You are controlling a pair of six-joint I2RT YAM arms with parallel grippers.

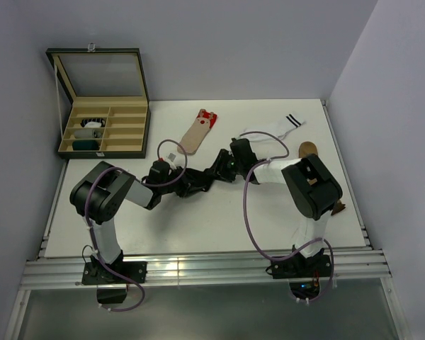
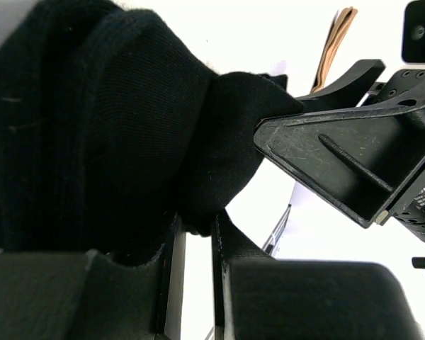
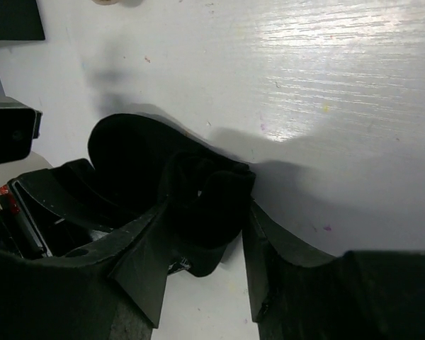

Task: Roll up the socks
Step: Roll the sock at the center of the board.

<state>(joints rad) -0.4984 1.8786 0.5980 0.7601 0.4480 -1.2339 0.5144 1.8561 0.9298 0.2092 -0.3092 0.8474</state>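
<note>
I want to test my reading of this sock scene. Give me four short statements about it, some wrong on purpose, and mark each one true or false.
1. The lid of the box stands open. True.
2. The beige sock lies inside the box. False: it lies on the table, to the right of the box.
3. The black sock sits between the fingers of the right gripper. True.
4. The white sock has red stripes on its cuff. False: the stripes are black.
</note>
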